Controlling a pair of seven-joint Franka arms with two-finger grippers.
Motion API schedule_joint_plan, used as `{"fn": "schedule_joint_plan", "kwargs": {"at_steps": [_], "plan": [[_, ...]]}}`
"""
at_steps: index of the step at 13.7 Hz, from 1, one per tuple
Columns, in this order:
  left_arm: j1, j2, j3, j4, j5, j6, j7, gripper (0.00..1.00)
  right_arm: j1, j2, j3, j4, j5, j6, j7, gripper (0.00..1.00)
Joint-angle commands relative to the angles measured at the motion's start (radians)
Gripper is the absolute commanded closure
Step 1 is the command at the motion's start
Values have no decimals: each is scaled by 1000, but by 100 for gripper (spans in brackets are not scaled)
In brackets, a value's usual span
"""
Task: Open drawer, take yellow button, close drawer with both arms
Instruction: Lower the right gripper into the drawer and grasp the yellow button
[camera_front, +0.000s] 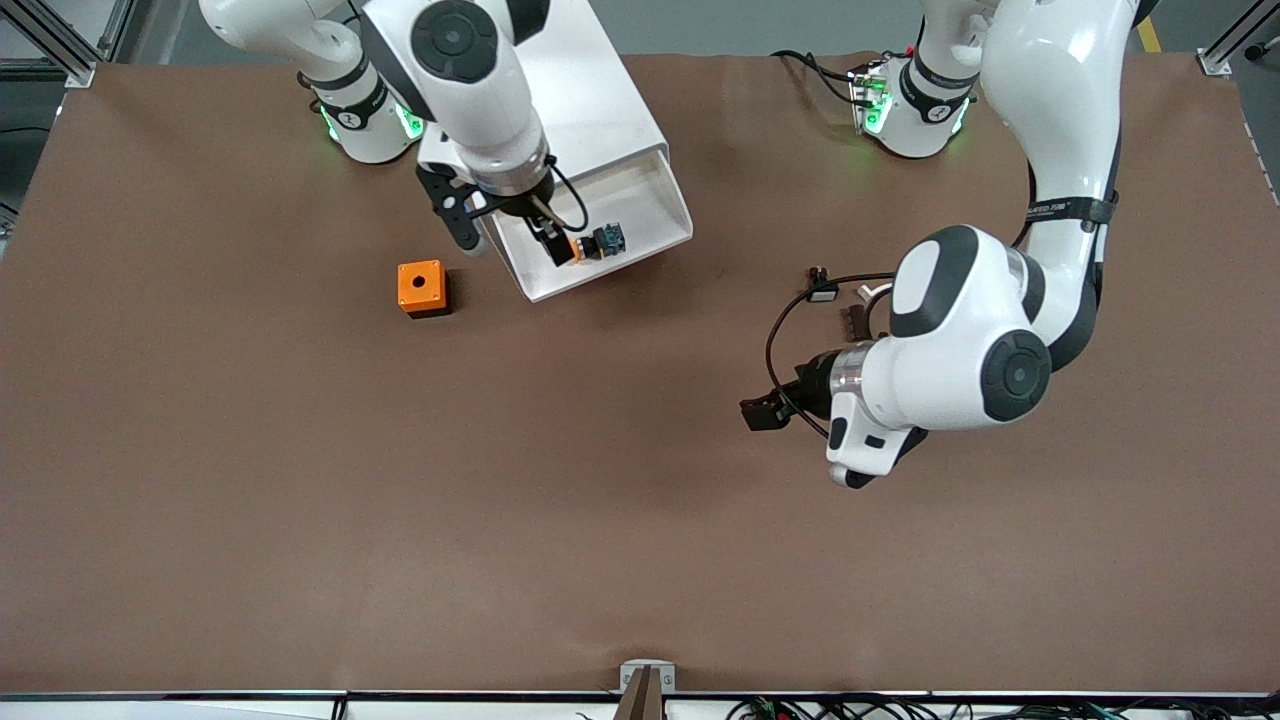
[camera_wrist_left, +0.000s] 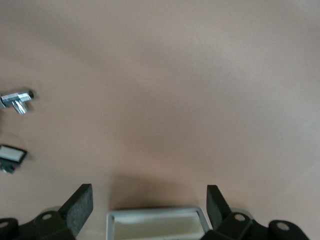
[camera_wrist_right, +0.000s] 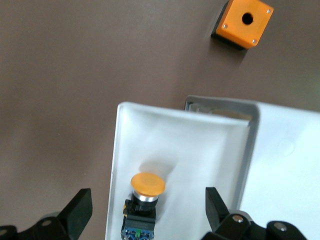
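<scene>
We count two arms, one white cabinet (camera_front: 600, 110) with one drawer (camera_front: 640, 225) pulled open, one button (camera_front: 598, 242), one orange box (camera_front: 421, 287), and three small parts (camera_front: 845, 300).

Drawer (camera_front: 640, 215) pulled out, top unobstructed save right gripper (camera_front: 505, 235) over it, fingers spread wide; button (camera_front: 598, 242) lies alone on tray floor, bare white around it; orange box (camera_front: 421, 288) on table just beside drawer toward right arm's end; left gripper (camera_front: 765, 412) parted, over bare table; small parts (camera_front: 835, 295) near it.
</scene>
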Motion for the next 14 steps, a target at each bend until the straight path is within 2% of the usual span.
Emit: {"fn": "schedule_joint_plan", "kwargs": {"at_steps": [1,5,10,14], "plan": [[-25,-20,4,-27,78,67,17,0,47,32,-12,4,11,35,40,0],[-73,-17,4,-30,190,118,-3,0,74,72,-12,8,11,88,91,0],[-103,-17,4,-32,197,118,-18,0,96,94,-13,8,11,113,105,0],[-123,-17,4,-39,198,118,-147,0,110,115,-13,8,10,131,128,0]]}}
